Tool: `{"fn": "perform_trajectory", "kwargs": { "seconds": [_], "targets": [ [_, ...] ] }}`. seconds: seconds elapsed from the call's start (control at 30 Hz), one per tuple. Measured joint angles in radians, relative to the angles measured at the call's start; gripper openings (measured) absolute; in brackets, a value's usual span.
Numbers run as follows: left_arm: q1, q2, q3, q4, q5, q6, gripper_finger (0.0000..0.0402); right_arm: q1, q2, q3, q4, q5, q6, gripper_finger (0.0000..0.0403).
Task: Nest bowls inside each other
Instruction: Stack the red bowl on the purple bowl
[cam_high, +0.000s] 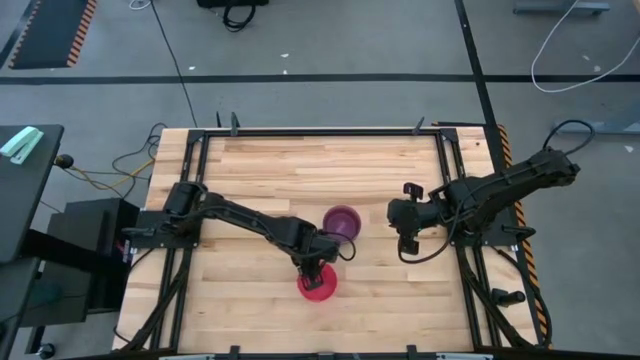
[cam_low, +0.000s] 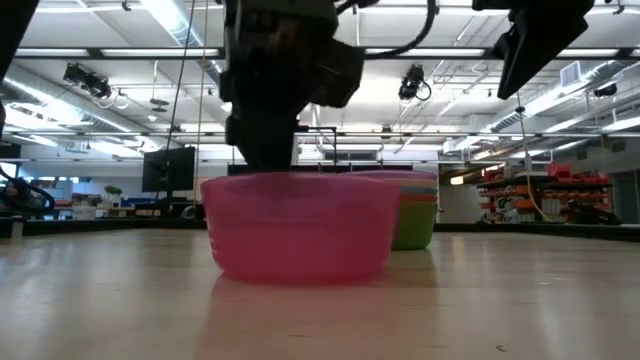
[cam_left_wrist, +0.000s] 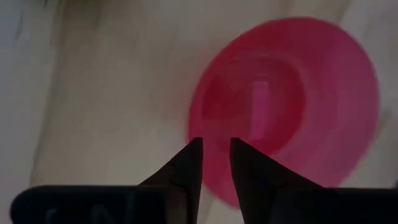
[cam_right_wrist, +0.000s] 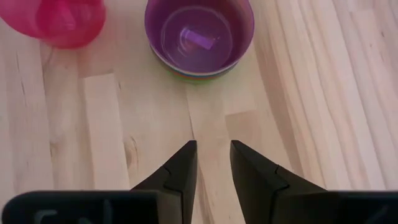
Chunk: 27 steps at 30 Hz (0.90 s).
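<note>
A magenta-pink bowl (cam_high: 318, 286) stands upright on its base near the table's front edge, and fills the low view as the pink bowl (cam_low: 298, 225). My left gripper (cam_high: 313, 268) comes down on its far rim, with the fingers close together. Behind it stands a stack of nested bowls (cam_high: 342, 222) with the purple one on top and green and orange edges below; in the right wrist view it is the stack (cam_right_wrist: 199, 37). My right gripper (cam_high: 408, 238) hangs over bare wood to the stack's right, open and empty. My left gripper is at the pink bowl's rim (cam_left_wrist: 200, 118) on the side towards the stack, coming from above and pointing down. One finger (cam_left_wrist: 245, 162) is over the hollow and the other finger (cam_left_wrist: 186, 165) is at the outer edge. The bowl's base is on the table.
Bare wood lies around both bowls, with free room to the left and along the far half of the table. Black frame rails (cam_high: 320, 132) run along the table's edges, and cables hang beside the right arm (cam_high: 500, 185).
</note>
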Motion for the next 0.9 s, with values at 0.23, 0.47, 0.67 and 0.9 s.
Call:
{"fn": "perform_trajectory", "kwargs": {
  "seconds": [0.23, 0.47, 0.67, 0.9],
  "targets": [
    [0.009, 0.035, 0.001, -0.017, -0.036, 0.000, 0.0086, 0.000, 0.000, 0.000, 0.009, 0.000, -0.011, 0.0104],
    [0.024, 0.035, 0.001, -0.021, -0.046, 0.001, 0.0094, 0.000, 0.000, 0.000, 0.011, 0.001, -0.015, 0.0104],
    [0.023, 0.034, 0.001, -0.037, -0.030, 0.000, 0.0087, 0.000, 0.000, 0.000, 0.011, 0.008, -0.018, 0.0104],
    [0.028, 0.034, 0.099, -0.170, -0.048, 0.000, 0.0088, 0.000, 0.000, 0.000, 0.012, 0.017, -0.018, 0.0104]
  ]
}}
